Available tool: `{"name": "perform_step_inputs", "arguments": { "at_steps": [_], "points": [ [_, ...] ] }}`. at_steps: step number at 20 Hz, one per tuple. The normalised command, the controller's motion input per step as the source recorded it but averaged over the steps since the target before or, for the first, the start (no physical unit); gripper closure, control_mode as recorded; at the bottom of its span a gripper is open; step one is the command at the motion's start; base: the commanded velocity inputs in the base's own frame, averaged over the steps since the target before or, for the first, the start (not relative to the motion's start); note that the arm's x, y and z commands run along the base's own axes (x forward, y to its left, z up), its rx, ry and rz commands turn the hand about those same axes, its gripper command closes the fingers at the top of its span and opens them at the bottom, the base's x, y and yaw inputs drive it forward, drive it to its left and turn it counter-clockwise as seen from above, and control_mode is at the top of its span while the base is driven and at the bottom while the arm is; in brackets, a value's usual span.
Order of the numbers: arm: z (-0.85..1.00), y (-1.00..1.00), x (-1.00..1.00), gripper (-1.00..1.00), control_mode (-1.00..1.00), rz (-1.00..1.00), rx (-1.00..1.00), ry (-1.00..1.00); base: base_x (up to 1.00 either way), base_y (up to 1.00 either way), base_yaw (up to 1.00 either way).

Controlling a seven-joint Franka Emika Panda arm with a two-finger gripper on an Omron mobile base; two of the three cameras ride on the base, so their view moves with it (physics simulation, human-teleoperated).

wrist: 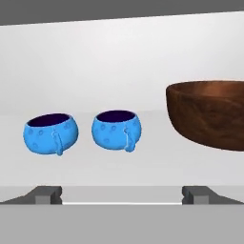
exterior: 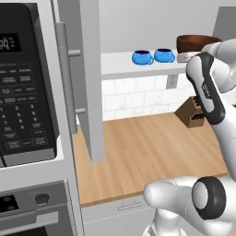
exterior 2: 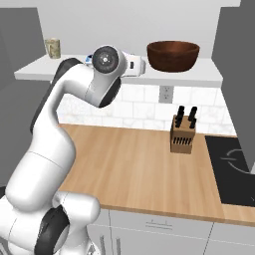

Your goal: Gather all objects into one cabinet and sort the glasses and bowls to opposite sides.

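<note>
Gripper: I'm holding the gripper spread to its widest with nothing in it, fingertips squared up to the shelf front.
Blue cups: I'm looking at the left blue cup and the right blue cup sitting side by side, just apart, handles toward me.
Bowl: the brown bowl is standing to their right on the cabinet shelf, so bowl and cups are already keeping to opposite sides.
Tumbler: the beige tumbler is waiting at the shelf's far left end, well apart from the bowl.
Door: the grey door is hanging open, giving me access.
</note>
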Motion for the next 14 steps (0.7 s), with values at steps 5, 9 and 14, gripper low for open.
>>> {"name": "perform_step_inputs", "arguments": {
  "at_steps": [5,9,14],
  "points": [
    [0.00,0.00,0.37,-1.00,-1.00,0.00,0.00,0.00,0.00,0.00,0.00],
    [0.00,0.00,0.41,-1.00,-1.00,0.00,0.00,0.00,0.00,0.00,0.00],
    [0.00,0.00,0.41,-1.00,-1.00,0.00,0.00,0.00,0.00,0.00,0.00]
  ]
}}
